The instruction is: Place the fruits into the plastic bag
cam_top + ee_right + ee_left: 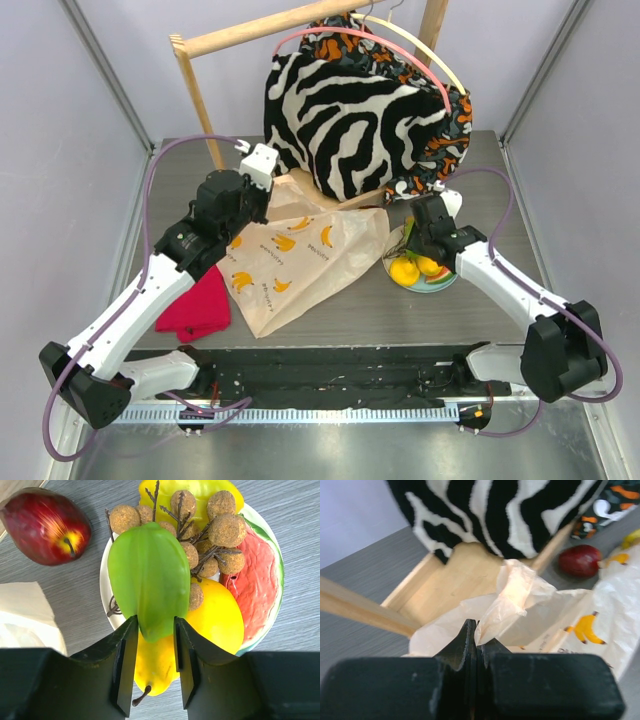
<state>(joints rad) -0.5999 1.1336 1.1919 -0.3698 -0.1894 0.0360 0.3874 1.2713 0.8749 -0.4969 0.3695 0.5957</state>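
My left gripper [477,630] is shut on a bunched edge of the plastic bag [520,595], cream-white with printed bananas, which hangs from the gripper in the top view [300,262]. My right gripper [155,652] is over the plate [105,580], its jaws partly open around the lower end of a green mango-like fruit [150,575]. Under it lie a yellow stemmed fruit [155,670], a lemon [217,615], brownish grapes [220,530] and a watermelon slice [257,580]. A dark red apple [45,525] lies on the table beside the plate, also seen in the left wrist view [580,560].
A wooden rack [200,90] holds a zebra-striped garment [350,120] at the back, its wooden base [455,580] just behind the bag. A red cloth [195,308] lies at the front left. The plate [447,283] sits right of the bag.
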